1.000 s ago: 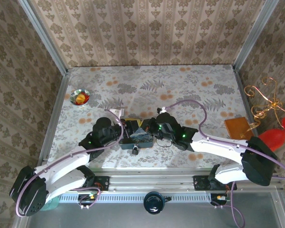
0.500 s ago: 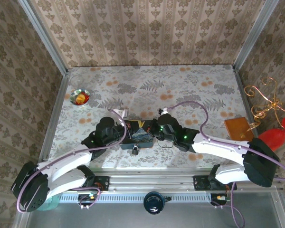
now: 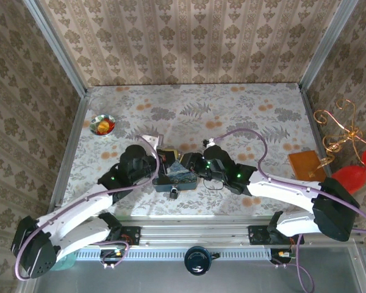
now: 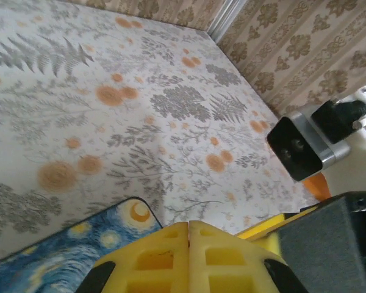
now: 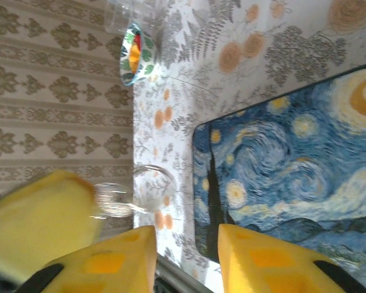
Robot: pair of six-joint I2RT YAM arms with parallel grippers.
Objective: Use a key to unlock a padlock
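Observation:
The blue starry-night tin [image 3: 174, 175] lies at the near middle of the table, with the tiny dark padlock [image 3: 172, 193] and its pale shackle just in front of it. My left gripper [image 3: 163, 159] hovers over the tin's left end [image 4: 61, 259], its yellow jaws [image 4: 189, 224] pressed together. In the right wrist view a shiny key [image 5: 113, 202] on a thin ring [image 5: 154, 182] sticks out of the left gripper's blurred yellow finger [image 5: 36, 223]. My right gripper [image 3: 194, 166] sits at the tin's right end, open [image 5: 186, 235], nothing between its fingers, above the tin's edge [image 5: 293, 177].
A small colourful bowl [image 3: 102, 124] stands at the far left [image 5: 136, 54]. A brown box [image 3: 305, 163] sits near the right edge. Gold wire and red pieces [image 3: 348, 152] lie beyond the right rail. The table's far half is bare patterned cloth.
The left gripper has shut and drawn slightly up. The right gripper's jaws have opened, leaving the key with the left one.

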